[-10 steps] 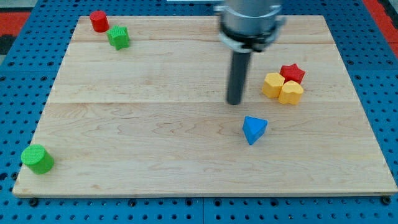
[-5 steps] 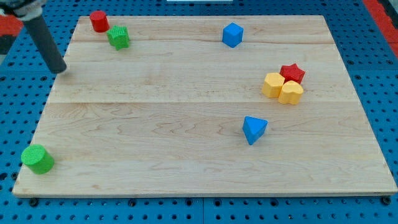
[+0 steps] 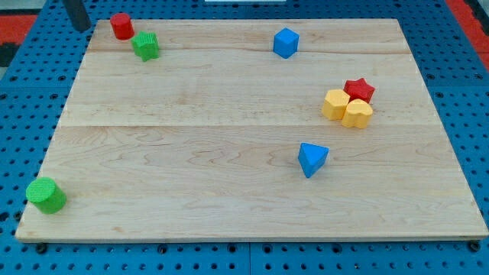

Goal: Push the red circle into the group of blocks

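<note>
The red circle point(image 3: 121, 26) stands at the board's top left corner, touching or nearly touching a green star-like block point(image 3: 145, 46) just below and right of it. My tip point(image 3: 80, 27) is off the board's top left corner, a short way left of the red circle, not touching it. A group of blocks sits at the view's right: a red star point(image 3: 359, 89), a yellow hexagon-like block point(image 3: 335, 104) and a yellow heart point(image 3: 357, 114), packed together.
A blue cube point(image 3: 285, 43) sits near the top edge, right of middle. A blue triangle point(image 3: 312, 159) lies below the group. A green cylinder point(image 3: 46, 195) stands at the bottom left corner. The wooden board point(image 3: 191, 153) rests on a blue pegboard.
My rod swept from the board's middle to the far left, then up to beside the red circle at the top left corner. The blue cube it hid now shows. No block has moved.
</note>
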{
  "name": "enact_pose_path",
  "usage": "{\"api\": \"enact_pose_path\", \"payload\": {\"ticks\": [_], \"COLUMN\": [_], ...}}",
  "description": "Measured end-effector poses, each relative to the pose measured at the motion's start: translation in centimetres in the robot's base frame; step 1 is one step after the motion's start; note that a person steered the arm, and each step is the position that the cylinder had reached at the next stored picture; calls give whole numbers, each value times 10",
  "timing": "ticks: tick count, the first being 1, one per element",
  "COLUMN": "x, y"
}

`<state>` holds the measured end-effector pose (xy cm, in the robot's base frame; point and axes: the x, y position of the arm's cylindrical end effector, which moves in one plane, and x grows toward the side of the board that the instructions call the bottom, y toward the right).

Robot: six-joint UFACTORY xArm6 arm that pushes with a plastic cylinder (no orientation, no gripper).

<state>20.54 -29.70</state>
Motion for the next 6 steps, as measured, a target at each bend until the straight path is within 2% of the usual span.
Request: {"api": "enact_pose_path", "payload": {"ticks": [3, 4, 6], "x": [0, -13, 23], "y": [143, 148, 205]}}
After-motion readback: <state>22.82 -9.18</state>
